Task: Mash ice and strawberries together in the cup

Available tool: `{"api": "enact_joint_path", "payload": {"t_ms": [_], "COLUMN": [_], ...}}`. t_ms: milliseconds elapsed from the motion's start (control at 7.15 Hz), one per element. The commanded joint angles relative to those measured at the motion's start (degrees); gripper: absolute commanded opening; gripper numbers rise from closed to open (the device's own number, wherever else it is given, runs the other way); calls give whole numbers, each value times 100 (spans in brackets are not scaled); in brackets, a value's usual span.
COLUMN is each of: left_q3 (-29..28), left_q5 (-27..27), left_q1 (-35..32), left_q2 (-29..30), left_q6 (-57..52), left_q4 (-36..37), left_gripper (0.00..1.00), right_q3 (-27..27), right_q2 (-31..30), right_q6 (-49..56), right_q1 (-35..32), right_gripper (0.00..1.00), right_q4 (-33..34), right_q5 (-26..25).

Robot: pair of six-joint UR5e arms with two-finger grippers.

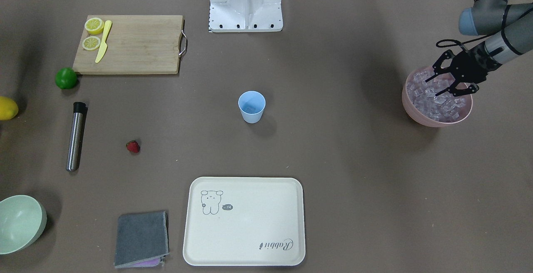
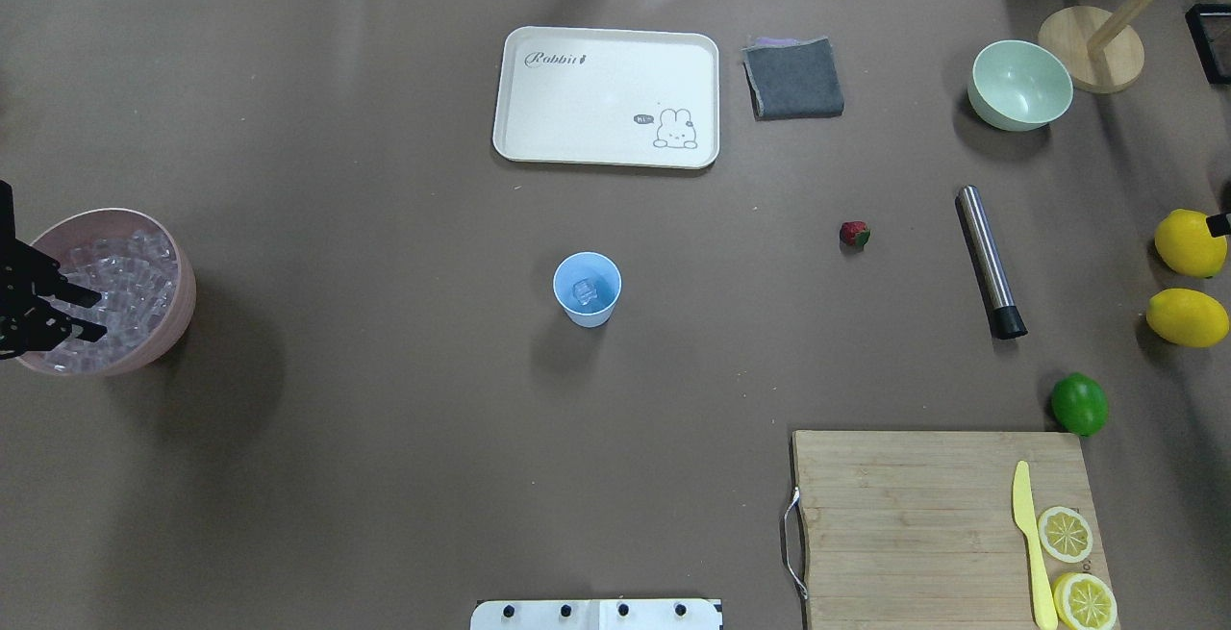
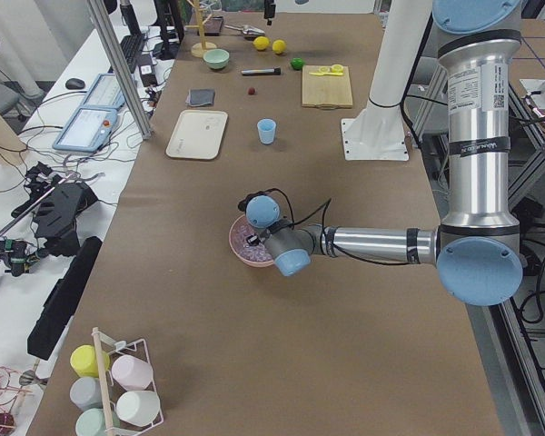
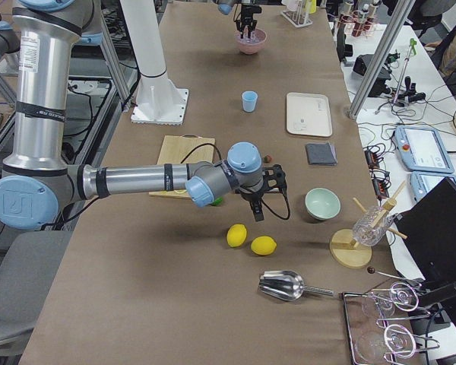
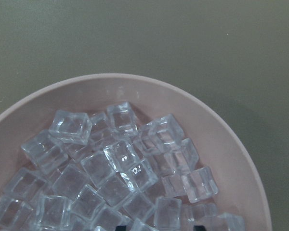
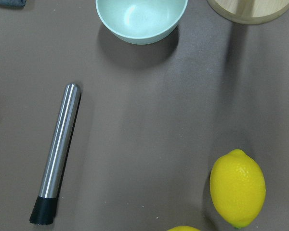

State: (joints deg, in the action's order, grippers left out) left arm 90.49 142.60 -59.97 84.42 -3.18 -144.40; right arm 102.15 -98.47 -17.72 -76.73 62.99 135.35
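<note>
The light blue cup (image 1: 252, 115) stands upright mid-table, with one ice cube (image 2: 584, 292) lying in its bottom. Many more ice cubes (image 5: 115, 168) fill the pink bowl (image 1: 433, 122) at the table's end on my left. My left gripper (image 1: 435, 86) is open just over that pile, fingertips among the top cubes, holding nothing that I can see. The small red strawberry (image 1: 133, 146) lies alone on the table, well away from the cup. My right gripper (image 4: 258, 207) hovers above two lemons; it is open.
A steel muddler (image 1: 75, 136) lies near the strawberry. A lime (image 1: 66, 78), lemons (image 2: 1191, 243), a cutting board (image 1: 137, 43) with lemon halves and a yellow knife, a cream tray (image 1: 245, 221), a grey cloth (image 1: 141, 239) and a pale green bowl (image 1: 20, 223) surround the middle.
</note>
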Motion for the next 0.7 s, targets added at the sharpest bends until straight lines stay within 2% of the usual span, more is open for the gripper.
{"api": "enact_joint_path", "payload": {"t_ms": [0,559], "left_q3": [4,-83], "left_q5": [40,111], "left_q1": [-6,-111], "left_q2": [4,13], "left_q6": [-7,-261], "left_q4": [0,17], "left_gripper": [56,56], "right_q3": [-2,7], "right_q2": [3,-6], "right_q6": [-3,-152], "right_q1": [1,27], "right_gripper": [100,100], "right_q4": [3,-6], "right_q5": [0,26]}}
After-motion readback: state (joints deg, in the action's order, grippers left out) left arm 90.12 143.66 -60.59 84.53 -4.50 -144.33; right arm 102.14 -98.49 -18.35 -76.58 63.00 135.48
